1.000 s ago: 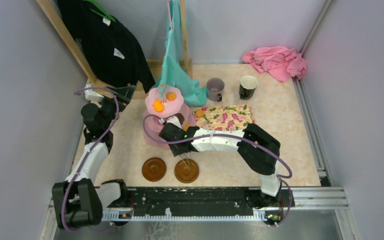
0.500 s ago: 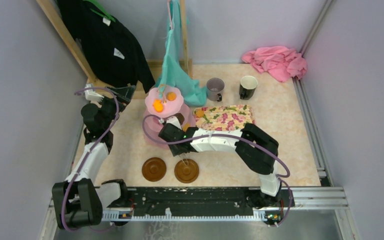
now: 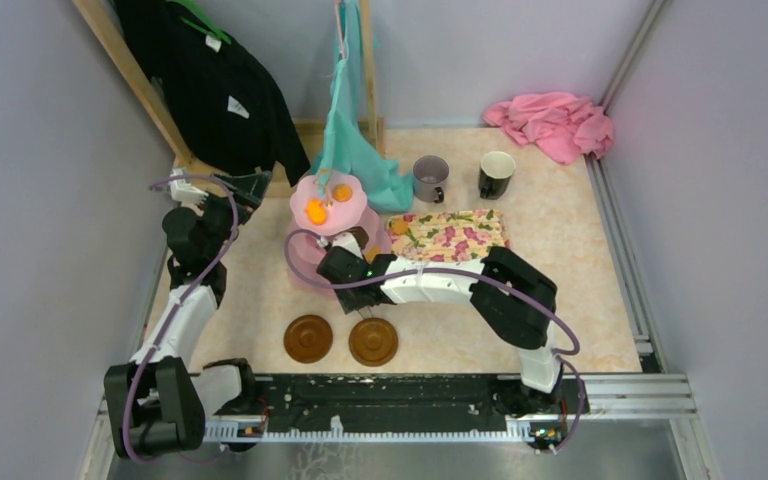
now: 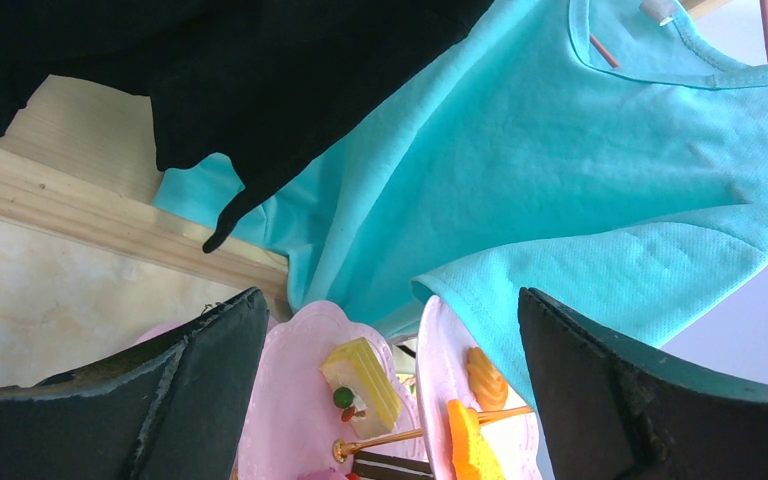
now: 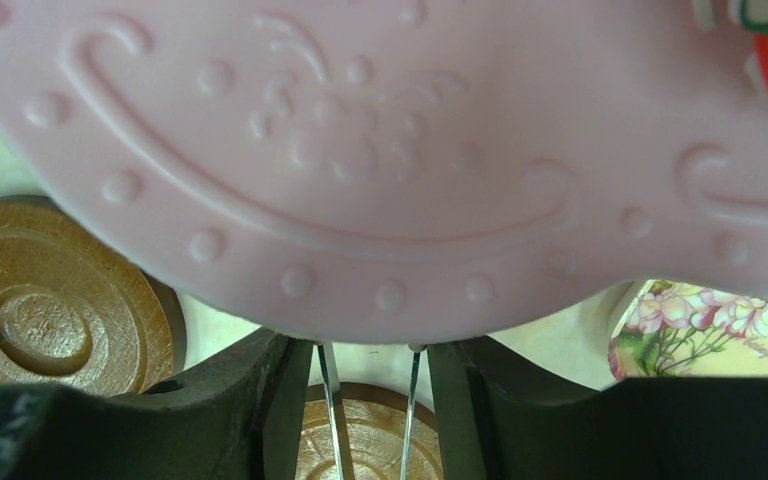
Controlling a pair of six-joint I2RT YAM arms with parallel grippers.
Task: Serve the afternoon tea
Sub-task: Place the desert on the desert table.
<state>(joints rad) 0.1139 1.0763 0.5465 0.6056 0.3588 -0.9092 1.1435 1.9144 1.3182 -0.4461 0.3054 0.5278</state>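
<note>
Now the right pincer (image 5: 370, 350) is easing wider at the lowest tier of the pink stand (image 5: 360, 150), likely releasing; the left pincer (image 4: 392, 300) is hanging spread.

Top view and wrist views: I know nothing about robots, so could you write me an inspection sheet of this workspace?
surface: beige marbled tabletop, no spills seen.
job's things: pink three-tier scalloped stand, orange toy cakes on its top tier; grey mug and black white-lined mug upright at the back; two brown wooden discs near the front.
clutter: crumpled pink cloth in the far right corner; floral mat; hanging teal fabric; black garment.
jaws: left arm, wide open and empty; right arm, partly apart at the stand's rim, two thin metal rods between them, grip unclear.
cables: purple cable looped along each arm.
surroundings: lilac walls, wooden frame, metal rail.
</note>
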